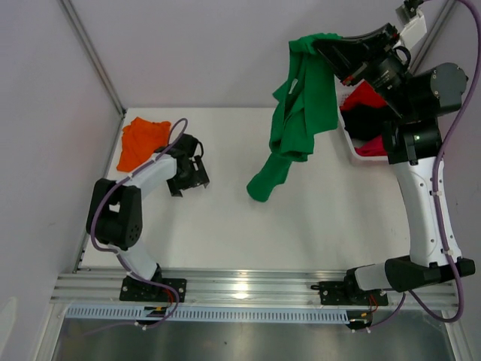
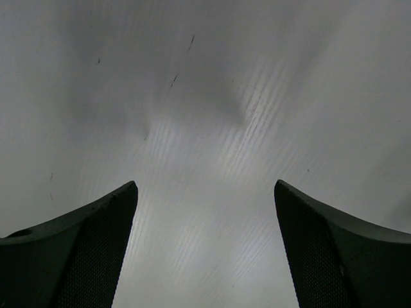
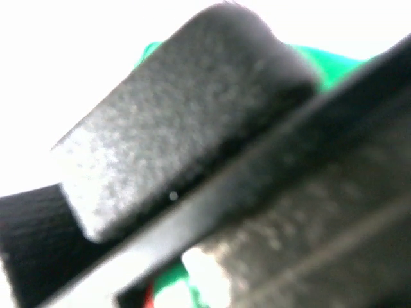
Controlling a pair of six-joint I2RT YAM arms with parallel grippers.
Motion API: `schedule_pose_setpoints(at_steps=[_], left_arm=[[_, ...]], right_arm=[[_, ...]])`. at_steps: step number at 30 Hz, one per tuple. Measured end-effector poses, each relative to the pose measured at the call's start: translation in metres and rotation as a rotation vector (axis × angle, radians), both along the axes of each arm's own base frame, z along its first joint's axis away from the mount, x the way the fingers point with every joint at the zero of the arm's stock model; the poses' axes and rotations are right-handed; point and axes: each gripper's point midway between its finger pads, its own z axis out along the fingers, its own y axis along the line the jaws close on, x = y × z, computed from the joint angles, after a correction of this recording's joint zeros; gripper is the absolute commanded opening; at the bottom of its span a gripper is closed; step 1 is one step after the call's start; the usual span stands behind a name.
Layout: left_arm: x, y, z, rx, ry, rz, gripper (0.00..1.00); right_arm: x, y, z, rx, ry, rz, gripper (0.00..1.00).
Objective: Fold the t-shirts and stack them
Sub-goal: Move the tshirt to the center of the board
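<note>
I see the green shirt (image 1: 304,105) hanging bunched and twisted over the table's (image 1: 225,226) far right, its tail down at mid-table. The orange shirt (image 1: 139,141) lies folded at the far left corner. A red shirt (image 1: 364,98), black shirt (image 1: 368,122) and magenta shirt (image 1: 372,148) are heaped at the right edge.

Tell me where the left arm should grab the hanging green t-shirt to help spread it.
Take the bunched lower end of the green t-shirt, coming in from the left arm's side, low over the table. The right gripper pinches the top, so the cloth hangs long and its bottom is the free part nearest the open left gripper.
</note>
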Motion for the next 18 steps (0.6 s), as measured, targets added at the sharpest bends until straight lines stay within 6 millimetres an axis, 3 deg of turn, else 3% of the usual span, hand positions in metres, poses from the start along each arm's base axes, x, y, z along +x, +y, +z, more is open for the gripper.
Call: schedule_pose_setpoints(at_steps=[5,9,11,14,18], left_arm=[[0.002,-0.012,-0.008,-0.010,0.022,-0.017,0.88],[0.002,-0.016,-0.012,-0.015,0.033,-0.024,0.88],[0.004,-0.017,-0.010,-0.019,0.030,-0.025,0.88],[0.007,-0.018,-0.007,-0.024,0.020,-0.025,0.88],[0.009,-0.019,-0.004,-0.028,0.012,-0.024,0.88]], right_arm=[[-0.030,0.007,0.022,0.050,-0.004,0.124,0.00],[-0.040,0.020,0.021,0.100,0.060,0.231,0.00],[-0.041,0.033,0.011,0.114,0.108,0.290,0.00],[-0.037,0.061,-0.021,0.113,0.228,0.375,0.00],[-0.021,0.099,-0.086,0.079,0.421,0.426,0.00]])
